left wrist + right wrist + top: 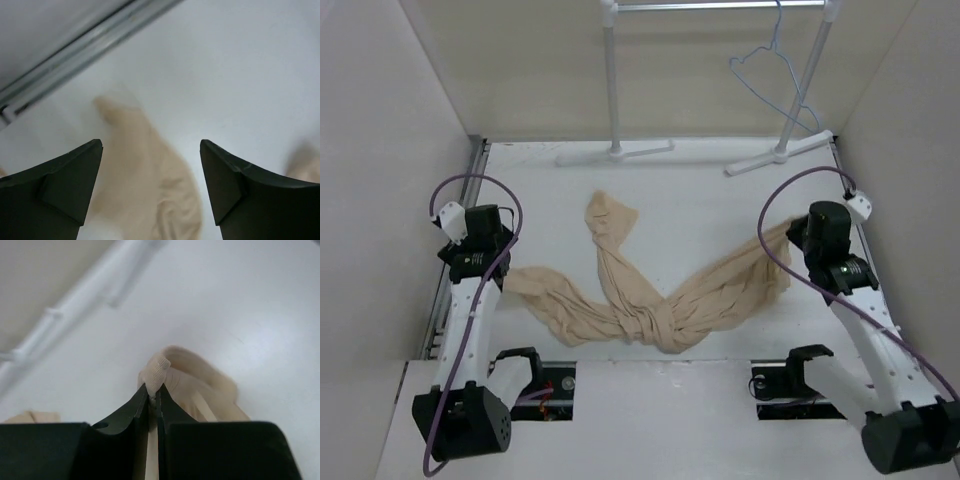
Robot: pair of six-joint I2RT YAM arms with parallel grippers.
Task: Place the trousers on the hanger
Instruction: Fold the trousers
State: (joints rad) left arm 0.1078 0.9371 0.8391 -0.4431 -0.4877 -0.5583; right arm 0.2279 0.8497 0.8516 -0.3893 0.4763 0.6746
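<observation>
The beige trousers [655,318] lie spread on the white table, bunched at the middle, with legs running left, up and right. My left gripper [500,262] is open and hovers well above the table near the left end of the trousers [150,190], with no fabric between its fingers [150,142]. My right gripper [792,235] is shut on the right end of the trousers [200,380], pinching a fold of fabric between its tips [155,390]. The light-blue wire hanger [770,70] hangs from the rack at the back right, far from both grippers.
A white tubular garment rack [612,80] stands at the back on two flat feet [780,155]. Beige walls close in the table on the left, right and back. A metal rail [75,55] runs along the table's left edge.
</observation>
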